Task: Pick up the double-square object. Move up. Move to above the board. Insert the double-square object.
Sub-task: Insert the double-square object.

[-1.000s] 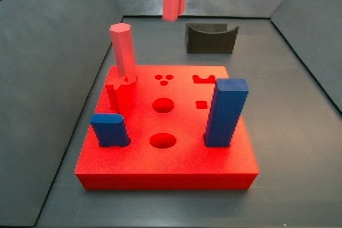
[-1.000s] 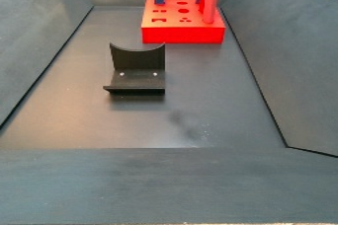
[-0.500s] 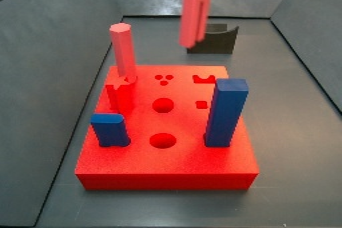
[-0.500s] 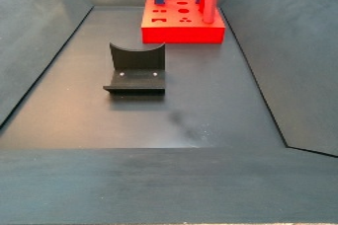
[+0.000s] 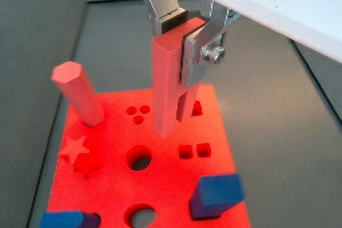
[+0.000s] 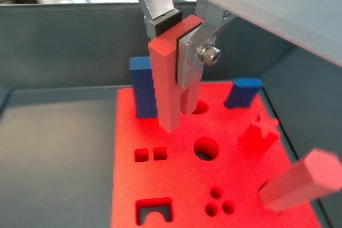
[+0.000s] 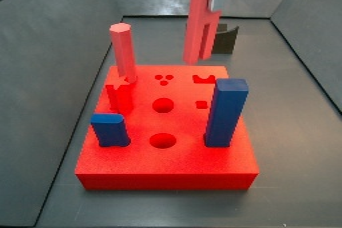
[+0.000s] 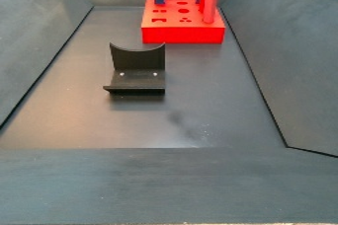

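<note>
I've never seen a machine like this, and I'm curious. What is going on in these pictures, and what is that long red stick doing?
It is a robot arm with a two-finger pincer at its tip. Two pictures come from cameras on the arm's wrist, looking down past the pincer. The other two come from cameras standing beside the table.

The pincer is squeezing the top of a thin red stick, the double-square object, and holding it upright in the air above the board, a thick red block with shaped holes. Pegs already stand in the board: a pink-red post, a tall blue block and a short blue block. On the floor stands a dark fixture, part of the rig.
</note>
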